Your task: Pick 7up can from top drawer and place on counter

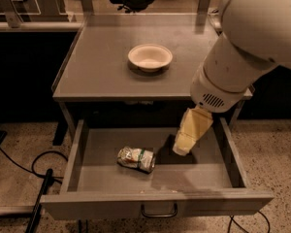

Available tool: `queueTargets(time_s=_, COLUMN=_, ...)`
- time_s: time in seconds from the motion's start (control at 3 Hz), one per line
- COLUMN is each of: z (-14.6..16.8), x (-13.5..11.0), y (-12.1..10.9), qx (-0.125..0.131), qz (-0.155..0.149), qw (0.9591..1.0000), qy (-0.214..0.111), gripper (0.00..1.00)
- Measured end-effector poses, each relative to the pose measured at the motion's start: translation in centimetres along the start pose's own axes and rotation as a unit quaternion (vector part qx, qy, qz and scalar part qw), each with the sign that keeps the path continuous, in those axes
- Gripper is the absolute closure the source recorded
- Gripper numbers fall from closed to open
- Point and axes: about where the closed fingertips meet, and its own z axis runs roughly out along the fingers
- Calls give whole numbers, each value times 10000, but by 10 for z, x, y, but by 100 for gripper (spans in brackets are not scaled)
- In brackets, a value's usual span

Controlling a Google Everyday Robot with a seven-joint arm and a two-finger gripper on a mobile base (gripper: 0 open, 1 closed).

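The 7up can lies on its side, crumpled, in the left-middle of the open top drawer, whose dark wire handle shows on the front. My gripper hangs on the big white arm inside the drawer, to the right of the can and apart from it, holding nothing. The counter is the grey top above the drawer.
A white bowl stands in the middle of the counter. The white arm covers the counter's right side. Black cables lie on the speckled floor at the left. Dark chairs and table legs stand behind.
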Motion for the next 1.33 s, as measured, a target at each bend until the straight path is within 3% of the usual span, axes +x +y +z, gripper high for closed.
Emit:
queueTargets(time_s=0.33, z=59, x=-46, y=12, qx=-109, qz=31, qw=9995, qy=-282, gripper=0)
queueTargets(time_s=0.67, z=60, x=-46, y=12, qx=-115, qz=26, qw=9995, qy=-288, gripper=0)
queueTargets(time_s=1.33, z=129, x=-65, y=27, qx=-272, qz=-120, qw=9975, qy=-648, gripper=0)
